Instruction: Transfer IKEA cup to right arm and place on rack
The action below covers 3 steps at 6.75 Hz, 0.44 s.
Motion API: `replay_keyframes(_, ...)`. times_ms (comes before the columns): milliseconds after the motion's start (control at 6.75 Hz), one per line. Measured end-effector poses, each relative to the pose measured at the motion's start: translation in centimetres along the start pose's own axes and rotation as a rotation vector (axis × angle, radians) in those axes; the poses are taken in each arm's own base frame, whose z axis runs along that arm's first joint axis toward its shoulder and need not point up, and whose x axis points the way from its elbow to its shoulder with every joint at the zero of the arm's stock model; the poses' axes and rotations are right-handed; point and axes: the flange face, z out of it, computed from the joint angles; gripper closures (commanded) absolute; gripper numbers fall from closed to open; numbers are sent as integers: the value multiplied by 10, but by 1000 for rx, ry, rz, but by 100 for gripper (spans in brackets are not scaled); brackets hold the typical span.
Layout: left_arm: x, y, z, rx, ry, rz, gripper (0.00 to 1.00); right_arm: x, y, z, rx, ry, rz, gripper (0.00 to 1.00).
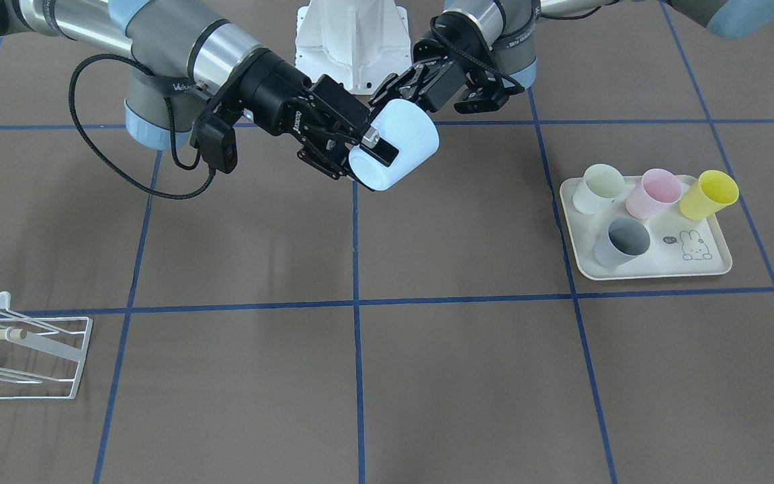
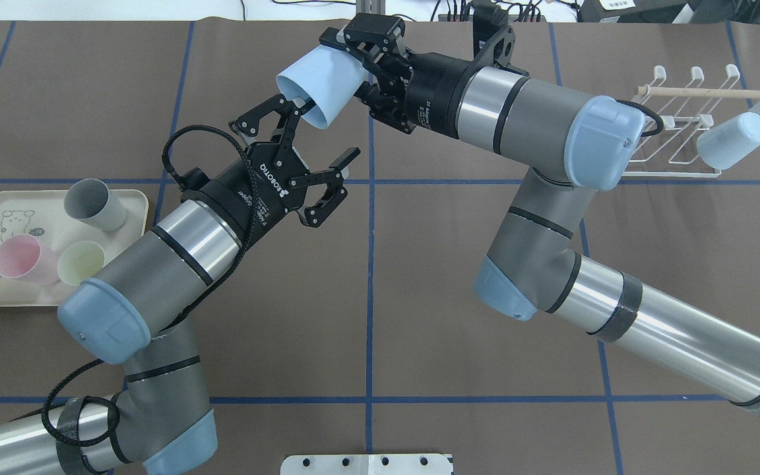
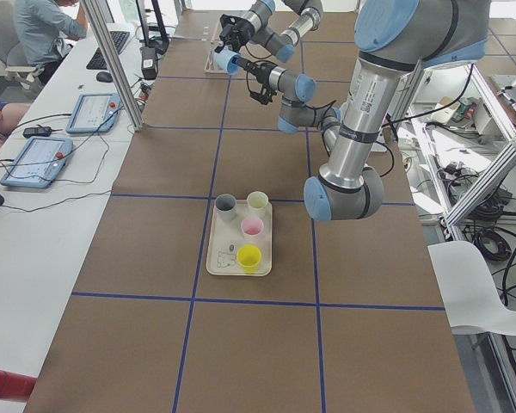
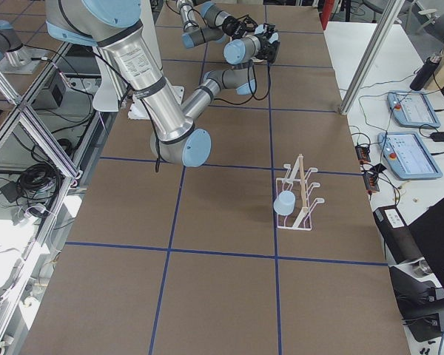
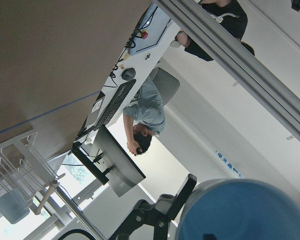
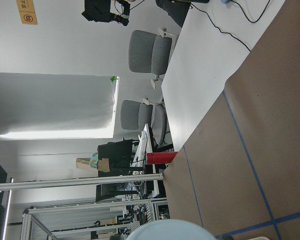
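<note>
The brown table (image 6: 270, 125) fills the side at 3 o'clock. Thin blue lines (image 6: 253, 165) run across it down to 5 o'clock, and a white desk (image 6: 200, 65) lies beside it at 1 o'clock. Grey chairs (image 6: 150, 52) sit at 12 o'clock and near the middle, and a red tube (image 6: 160, 157) lies just below the middle. At 6 o'clock the round edge of a pale blue cup (image 6: 170, 231) peeks in, and a small yellow sign (image 6: 27, 12) hangs at 11 o'clock.

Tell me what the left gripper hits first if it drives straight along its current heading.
Likely the light-blue cup, held in the right gripper. The left gripper is open, and its upper finger sits right by the cup's rim in the overhead view; whether they touch is unclear.
</note>
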Motion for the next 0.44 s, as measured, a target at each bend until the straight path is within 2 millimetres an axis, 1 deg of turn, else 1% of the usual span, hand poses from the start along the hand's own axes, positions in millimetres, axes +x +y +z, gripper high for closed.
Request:
replay_keyframes(148,0,-2,-1,-1,0,2,0,-1,-2,-1,3,-2,-2,100)
replay_keyframes(296,1,-3,-2,-3,3,3,0,-4,-12,-4,17,-7,-7,100)
replay_keyframes(445,4,-3,-3,-9,8,2,0,-10,-35,-12,51,-9,-18,100)
